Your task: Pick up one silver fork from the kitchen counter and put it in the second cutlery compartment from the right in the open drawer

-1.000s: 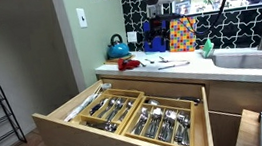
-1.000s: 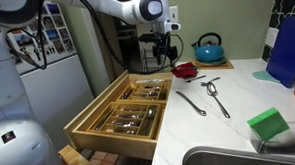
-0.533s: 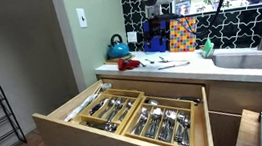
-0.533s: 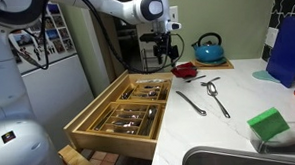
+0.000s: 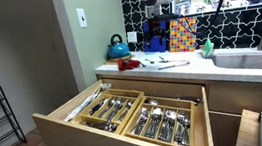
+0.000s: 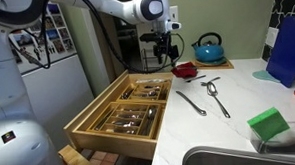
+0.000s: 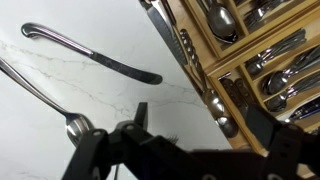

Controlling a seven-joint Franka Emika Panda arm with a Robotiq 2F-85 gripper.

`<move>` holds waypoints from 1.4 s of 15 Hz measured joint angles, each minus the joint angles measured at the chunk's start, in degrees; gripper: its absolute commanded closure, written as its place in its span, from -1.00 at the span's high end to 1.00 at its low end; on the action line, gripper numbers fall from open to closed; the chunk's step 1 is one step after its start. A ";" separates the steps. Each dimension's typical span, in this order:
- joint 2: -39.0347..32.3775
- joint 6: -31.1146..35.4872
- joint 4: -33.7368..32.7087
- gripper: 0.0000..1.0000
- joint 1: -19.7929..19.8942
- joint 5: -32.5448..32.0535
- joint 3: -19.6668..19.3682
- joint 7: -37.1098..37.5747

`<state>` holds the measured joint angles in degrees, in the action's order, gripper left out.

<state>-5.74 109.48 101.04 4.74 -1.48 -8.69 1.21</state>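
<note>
Two long silver cutlery pieces [image 6: 191, 101] [image 6: 217, 95] lie on the pale kitchen counter [image 6: 234, 109]; I cannot tell which is a fork. In the wrist view one piece [image 7: 90, 55] lies across the top and another [image 7: 45, 100] ends in a rounded head. My gripper [image 6: 166, 50] [image 7: 200, 125] hangs open and empty above the counter's edge next to the open drawer [image 5: 78, 130] [image 6: 89, 123]. The drawer holds two wooden trays of cutlery; their narrow compartments [image 5: 168, 124] are full of silver pieces.
A red object [image 6: 185, 70] and a blue kettle [image 6: 208, 50] stand behind the cutlery. A green sponge [image 6: 269, 124] lies by the sink [image 6: 241, 158]. A colourful board [image 5: 182, 33] stands at the back wall. A narrow wooden board is at my base in front of the cabinets.
</note>
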 measured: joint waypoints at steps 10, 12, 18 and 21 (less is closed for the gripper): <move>-11.20 1.18 -11.36 1.00 2.36 1.73 0.00 2.01; -14.38 1.83 -14.34 1.00 3.26 2.62 0.00 2.03; -23.37 3.80 -22.38 1.00 4.68 4.22 0.04 3.40; -27.36 3.86 -26.18 1.00 5.27 5.66 0.13 4.46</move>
<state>-33.10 113.33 74.86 10.01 4.18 -8.56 5.68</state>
